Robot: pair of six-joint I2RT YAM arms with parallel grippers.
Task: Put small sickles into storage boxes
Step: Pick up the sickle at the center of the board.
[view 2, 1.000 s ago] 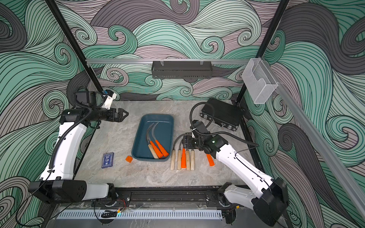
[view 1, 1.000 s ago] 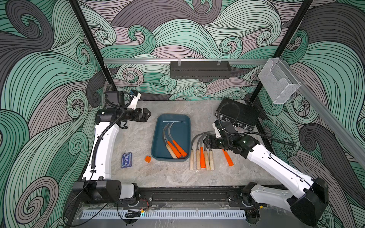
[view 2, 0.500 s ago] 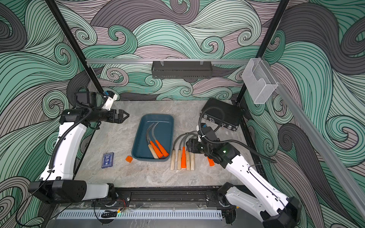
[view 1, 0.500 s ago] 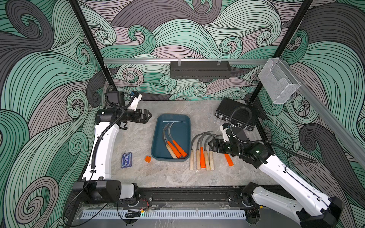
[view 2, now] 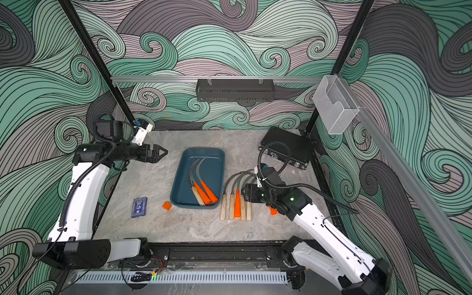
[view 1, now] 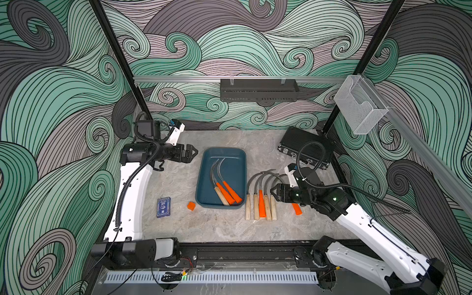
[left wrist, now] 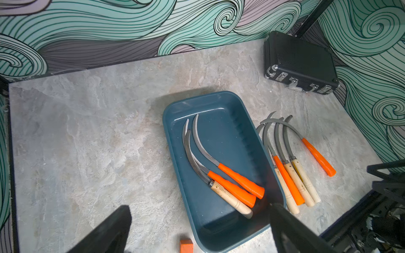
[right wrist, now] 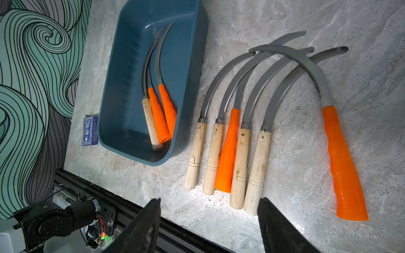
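Right fingers (right wrist: 280, 230) apart, over 5 sickles (right wrist: 228, 149)

Your tally, counted across views:
- small sickles (right wrist: 228, 149): nine total.
- You have three inside storage box (right wrist: 122, 72): two orange handles, one wooden.
- Six on table (view 1: 178, 224): row of five (four wooden, one orange), plus single orange-handled sickle (right wrist: 344, 166) apart.
- Handle split: four orange, five wooden.
- Storage box: one.
- Your extras, one each: black case (view 1: 305, 148), orange cube (view 1: 191, 205), blue card pack (view 1: 163, 207), clear wall bin (view 1: 358, 107), black wall rack (view 1: 258, 90).
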